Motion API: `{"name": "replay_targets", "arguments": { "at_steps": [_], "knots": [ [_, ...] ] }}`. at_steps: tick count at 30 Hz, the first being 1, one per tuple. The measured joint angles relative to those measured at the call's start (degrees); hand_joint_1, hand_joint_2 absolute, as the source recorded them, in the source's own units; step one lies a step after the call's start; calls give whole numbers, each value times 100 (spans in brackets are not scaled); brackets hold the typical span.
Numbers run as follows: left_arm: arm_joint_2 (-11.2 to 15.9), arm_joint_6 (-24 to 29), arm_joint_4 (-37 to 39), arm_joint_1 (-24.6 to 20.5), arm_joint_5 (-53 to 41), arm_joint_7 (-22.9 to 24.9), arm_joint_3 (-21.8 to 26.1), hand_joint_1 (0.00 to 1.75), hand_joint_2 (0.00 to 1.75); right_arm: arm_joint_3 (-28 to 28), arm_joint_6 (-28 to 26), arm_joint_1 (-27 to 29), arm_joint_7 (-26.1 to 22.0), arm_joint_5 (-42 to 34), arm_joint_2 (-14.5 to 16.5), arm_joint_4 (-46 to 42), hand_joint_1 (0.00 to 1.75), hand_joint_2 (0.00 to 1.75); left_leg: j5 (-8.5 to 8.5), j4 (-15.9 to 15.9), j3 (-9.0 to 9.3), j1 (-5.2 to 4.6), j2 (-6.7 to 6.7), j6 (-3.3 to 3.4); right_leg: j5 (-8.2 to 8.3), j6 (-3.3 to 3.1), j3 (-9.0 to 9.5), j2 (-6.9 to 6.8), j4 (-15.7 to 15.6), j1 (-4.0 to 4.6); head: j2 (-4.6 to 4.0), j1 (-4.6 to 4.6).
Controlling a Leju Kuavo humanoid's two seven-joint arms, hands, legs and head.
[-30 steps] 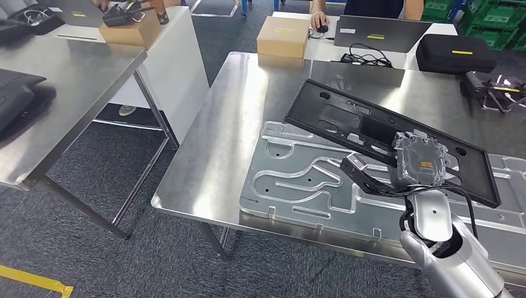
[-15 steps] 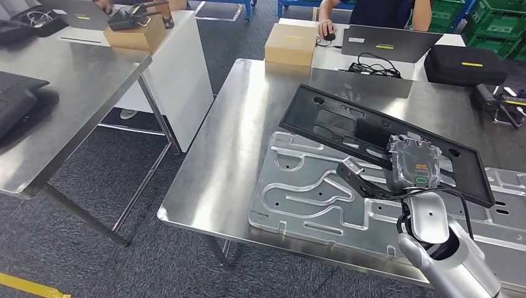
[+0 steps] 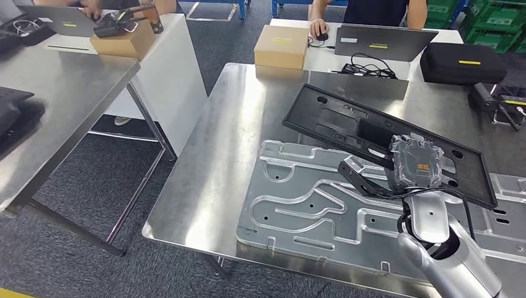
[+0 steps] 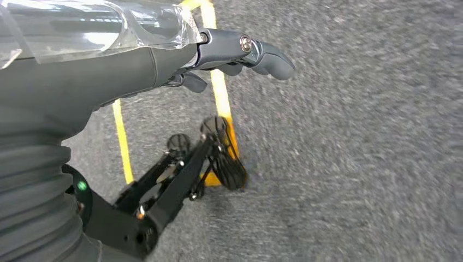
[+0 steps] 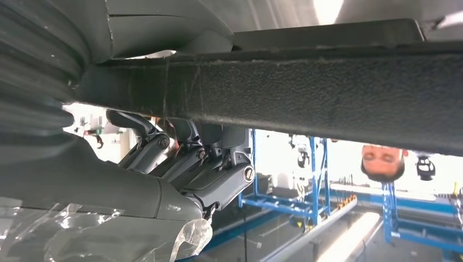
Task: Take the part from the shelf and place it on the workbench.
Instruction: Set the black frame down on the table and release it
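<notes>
Stainless workbench [image 3: 217,155] at centre, bare steel reflective, standing on grey carpet floor [image 3: 93,261]. Large stamped metal plate [image 3: 310,205] lying flat on the near part of the bench top. Second steel table [image 3: 56,93] to the left, a white cabinet [image 3: 170,74] between the two. Cardboard box [image 3: 281,46] at the bench's far edge; another cardboard box [image 3: 121,42] on the white cabinet. Beyond the bench, a desk with an open laptop [image 3: 381,38], loose cables [image 3: 366,65] and a black case [image 3: 465,62]. Person [image 3: 372,9] seated behind the desk, one hand on a mouse. Green crates [image 3: 502,28] at far right.

Black part [image 3: 347,121], a long flat panel with cut-outs, held tilted above the metal plate and bench. Right hand [image 3: 417,162] gripping the panel's near edge; in the right wrist view, fingers [image 5: 218,169] curled over the panel's top side, thumb beneath it.

Left hand [image 4: 235,52] hanging over the carpet and a yellow floor line [image 4: 218,93], fingers loosely curled, holding nothing.
</notes>
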Motion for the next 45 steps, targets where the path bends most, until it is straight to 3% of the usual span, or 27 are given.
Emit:
{"name": "replay_targets", "arguments": {
  "at_steps": [1, 3, 6, 9, 10, 11, 12, 15, 17, 20, 22, 24, 25, 26, 27, 29, 31, 33, 36, 37, 39, 40, 41, 42, 43, 45],
  "knots": [
    [-1, 45, 0, -5, -7, -51, 0, 0, 175, 0, 0, -4, 4, 1, 1, 1, 87, 87, 80, -202, 82, -21, 2, 33, -22, 22, 23, 6, -10, 2, 0, 1],
    [-2, 110, 0, -11, -15, -117, 0, 0, 175, 1, 1, -8, 12, -1, 1, 4, 0, 0, 80, -287, 126, -52, 9, 57, -46, 81, 43, 17, -39, -6, 0, 0],
    [-1, 159, 0, -21, -61, -186, 0, 0, 175, -8, 5, -12, 34, -1, -2, 8, 0, 0, 105, -420, 239, -13, 19, 95, -193, 157, -1, -3, 149, -11, 0, 2],
    [-38, 267, 4, -48, -189, -325, 0, 0, 175, -11, 32, 17, 95, -1, -5, 11, 0, 0, 87, -461, 304, -2, 24, 156, -679, 189, -528, -15, 1207, 3, 0, 3],
    [-61, 313, 9, -51, -229, -371, 0, 0, 175, -11, 46, 40, 113, -2, -6, 12, 0, 0, 76, -459, 314, -3, 22, 167, -762, 204, -710, -15, 1515, 0, 0, 3],
    [-86, 351, 16, -50, -259, -406, 0, 0, 175, -11, 58, 63, 126, -2, -7, 12, 0, 0, 63, -456, 326, 0, 18, 168, -729, 219, -801, -17, 1620, -6, 0, 3],
    [-107, 381, 25, -50, -280, -432, 0, 0, 175, -11, 67, 77, 137, -3, -8, 12, 0, 0, 46, -449, 342, 6, 14, 158, -583, 236, -782, -22, 1499, -15, 0, 3],
    [-150, 428, 51, -63, -313, -494, 0, 0, 175, -11, 77, 77, 144, -3, -15, 11, 0, 0, -51, -365, 371, 14, 7, 67, 17, 265, -287, -48, 332, -49, 0, 3],
    [-153, 452, 69, -81, -326, -547, 0, 0, 175, -13, 87, 74, 145, -3, -17, 11, 0, 0, -109, -312, 358, -9, 8, 15, 106, 210, -148, -43, 5, -42, 0, 2],
    [-143, 481, 101, -80, -329, -621, 0, 0, 175, -13, 102, 63, 145, -3, -19, 11, 0, 0, -165, -248, 331, 2, 10, -25, 113, 103, -148, -32, 1, -38, 0, 1],
    [-138, 495, 130, -84, -331, -656, 0, 0, 87, -15, 103, 42, 145, -2, -19, 11, 0, 0, -401, 170, 143, 30, 12, -89, 116, 53, -136, -33, -6, -57, 0, 0],
    [-140, 501, 158, -85, -337, -671, 0, 0, 0, -16, 103, 38, 145, -2, -19, 11, 0, 0, -757, 997, -260, 56, 13, -151, 108, 29, -133, -33, -6, -56, 0, 0],
    [-140, 503, 172, -80, -346, -673, 0, 0, 0, -16, 105, 41, 145, -3, -19, 11, 0, 0, -862, 1347, -447, 65, 13, -165, 104, 26, -132, -31, -6, -55, 0, 0],
    [-140, 503, 187, -76, -359, -674, 1, 0, 0, -15, 108, 44, 145, -3, -19, 11, 0, 0, -862, 1505, -547, 68, 12, -165, 100, 24, -129, -28, -6, -54, 0, 0],
    [-140, 503, 202, -74, -374, -676, 1, 0, 0, -15, 110, 46, 145, -3, -19, 11, 0, 0, -755, 1420, -531, 69, 12, -152, 96, 26, -122, -23, -6, -53, 0, 0],
    [-138, 502, 220, -82, -405, -678, 1, 0, 0, -16, 115, 41, 145, -3, -18, 11, 0, 0, -338, 629, -188, 54, 11, -82, 86, 36, -94, -16, -9, -52, 0, 0],
    [-133, 490, 228, -92, -420, -679, 1, 0, 0, -19, 116, 34, 145, -3, -19, 11, 0, 0, -71, -106, 147, 10, 17, -14, 66, 68, -77, -15, -15, -39, 0, 0],
    [-130, 463, 233, -88, -403, -678, 2, 0, 0, -20, 118, 32, 145, -3, -21, 11, 0, 0, -54, -283, 221, -34, 25, 12, 56, 124, -71, -16, -33, -38, 0, 0],
    [-127, 424, 238, -88, -340, -692, 2, 0, 0, -30, 120, 33, 146, -3, -26, 11, 0, 0, -1, -379, 301, -22, 28, 81, -26, 215, -78, -23, 45, -49, 0, 2],
    [-127, 415, 243, -92, -318, -711, 2, 0, 0, -35, 120, 32, 148, -3, -30, 11, 0, 0, 21, -417, 336, -8, 30, 112, -156, 225, -165, -26, 259, -41, 0, 3],
    [-128, 409, 258, -94, -284, -760, 2, 0, 0, -42, 122, 45, 152, -4, -44, 11, 0, 0, 28, -434, 352, -7, 33, 152, -527, 220, -528, -31, 1023, -26, 0, 4],
    [-130, 412, 266, -91, -267, -775, 2, 0, 0, -43, 126, 60, 154, -6, -52, 11, 0, 0, 25, -432, 354, -13, 31, 160, -660, 223, -724, -31, 1398, -21, 0, 3],
    [-132, 419, 275, -86, -255, -787, 2, 0, 0, -44, 131, 82, 156, -8, -60, 11, 0, 0, 22, -428, 356, -19, 29, 164, -690, 225, -853, -31, 1613, -17, 0, 3],
    [-136, 429, 283, -82, -248, -796, 2, 0, 0, -44, 137, 99, 158, -9, -64, 11, 0, 0, 19, -423, 360, -23, 27, 166, -607, 225, -874, -32, 1600, -15, 0, 3],
    [-142, 442, 290, -81, -251, -812, 2, 0, 0, -45, 145, 110, 160, -9, -70, 11, 0, 0, 13, -415, 368, -25, 25, 164, -416, 221, -771, -33, 1333, -16, 0, 2],
    [-154, 465, 308, -86, -267, -845, 2, 0, 0, -51, 155, 112, 160, -5, -79, 11, 0, 0, -14, -380, 375, -38, 23, 135, 15, 202, -388, -43, 472, -9, 0, 3]
  ]
}}
